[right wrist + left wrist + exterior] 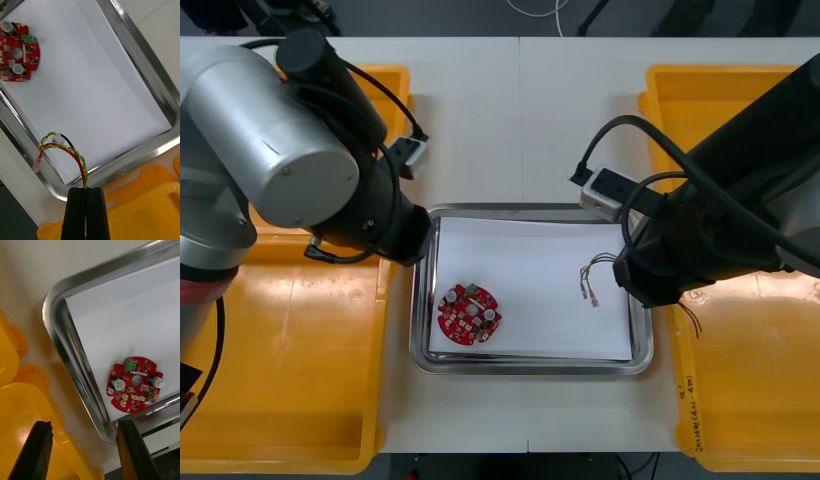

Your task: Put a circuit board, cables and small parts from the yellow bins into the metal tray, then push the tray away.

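Red and yellow cable (77,157): light, limp twisted pair, hanging over the right side of the metal tray (148,62). Right gripper (86,189) jaws clamp the wire run. I'd hold it there, not by the connectors. Circuit board (135,384) lies in the tray. Left gripper (86,438) jaws apart, moving at the tray's left corner.

Four yellow bins (300,400), one metal tray (530,365), one circuit board (469,313), one red-and-yellow cable (84,176).

Left arm (280,150) is silver-grey with black joints, right arm (750,190) too; black cables (620,120) loop along both; left claw (84,423) and right claw (86,190) are black.
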Action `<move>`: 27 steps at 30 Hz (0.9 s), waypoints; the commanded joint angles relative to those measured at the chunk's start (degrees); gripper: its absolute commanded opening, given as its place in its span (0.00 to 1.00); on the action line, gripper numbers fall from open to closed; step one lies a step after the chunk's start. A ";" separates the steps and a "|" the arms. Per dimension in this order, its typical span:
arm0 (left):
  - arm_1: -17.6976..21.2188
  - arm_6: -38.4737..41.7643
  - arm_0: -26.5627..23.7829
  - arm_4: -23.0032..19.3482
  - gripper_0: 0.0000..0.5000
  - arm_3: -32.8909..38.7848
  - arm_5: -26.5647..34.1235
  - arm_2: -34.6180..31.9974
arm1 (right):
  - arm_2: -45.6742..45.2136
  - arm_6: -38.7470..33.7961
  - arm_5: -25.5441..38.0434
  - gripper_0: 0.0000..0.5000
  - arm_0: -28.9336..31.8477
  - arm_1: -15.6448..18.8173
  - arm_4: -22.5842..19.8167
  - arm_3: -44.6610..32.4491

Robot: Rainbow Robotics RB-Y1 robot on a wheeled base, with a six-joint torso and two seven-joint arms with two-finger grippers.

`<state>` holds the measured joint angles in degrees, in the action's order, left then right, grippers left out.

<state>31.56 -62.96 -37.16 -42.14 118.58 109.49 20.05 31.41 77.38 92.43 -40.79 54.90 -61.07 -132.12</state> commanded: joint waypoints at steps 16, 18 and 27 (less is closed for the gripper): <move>7.46 1.35 1.30 -2.16 1.00 -2.56 0.51 -20.22 | 17.72 9.02 -2.34 0.00 -8.87 -9.73 10.36 9.52; 7.82 0.91 1.56 -2.25 1.00 -3.79 0.51 -21.89 | 18.25 11.22 -3.22 0.00 -8.87 -9.90 10.10 10.83; 9.93 -4.89 2.71 -1.63 1.00 -9.33 0.51 -28.22 | 18.33 19.39 -3.49 0.00 -8.87 -12.28 9.57 14.53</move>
<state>38.50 -63.04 -35.56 -43.96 110.05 109.66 -5.05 49.39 93.03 89.31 -47.53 43.89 -51.28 -117.64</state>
